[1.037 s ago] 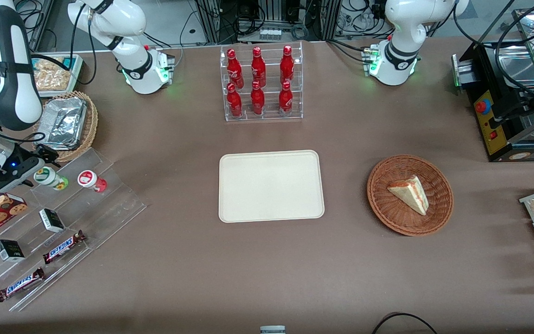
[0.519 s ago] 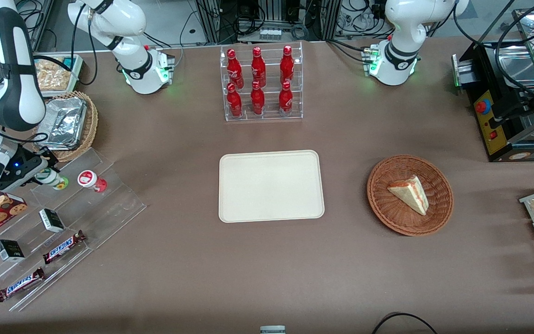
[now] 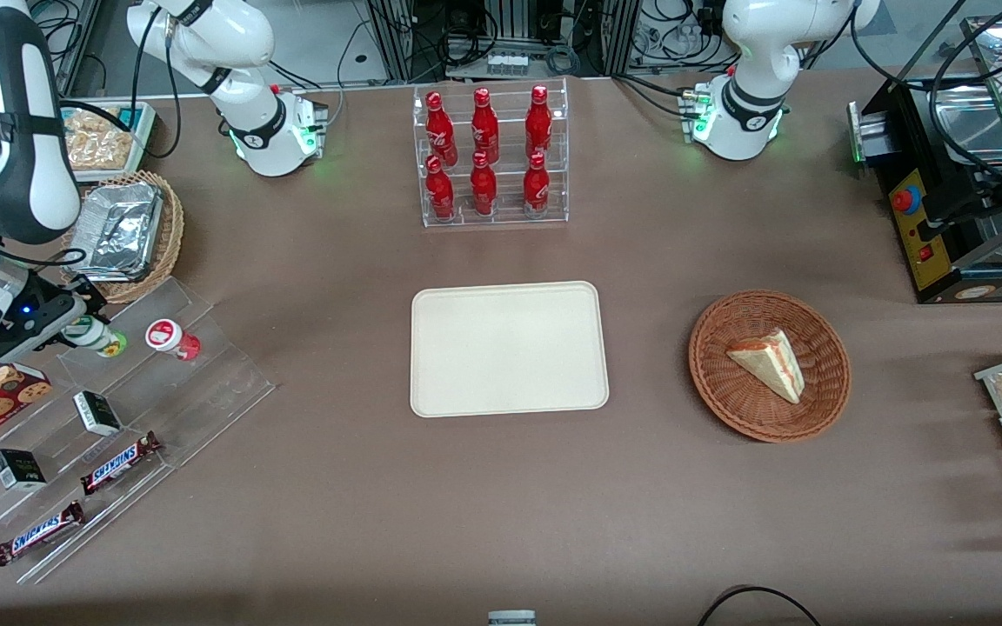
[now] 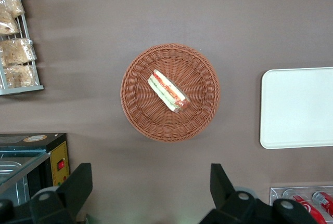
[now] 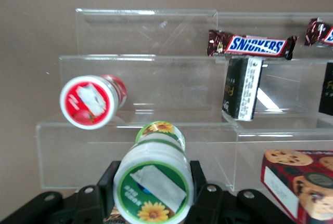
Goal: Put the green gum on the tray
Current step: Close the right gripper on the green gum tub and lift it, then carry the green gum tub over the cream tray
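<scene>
The gripper (image 3: 75,323) pinches the green gum (image 3: 94,336) between its jaws at the top step of the clear stepped display (image 3: 162,382), at the working arm's end of the table; the red gum (image 3: 172,339) lies just beside it. Lower steps hold Snickers bars (image 3: 120,462) and small black boxes (image 3: 96,412). The tray (image 3: 508,348) sits bare mid-table. The round wicker basket (image 3: 827,365) holds a sandwich wedge (image 3: 769,363), and a clear rack (image 3: 557,152) holds six red bottles (image 3: 484,152).

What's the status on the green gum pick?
Hand closed around green gum at the acrylic stand, not lifted clear. Red gum close beside. Tray bare, path to it open.
</scene>
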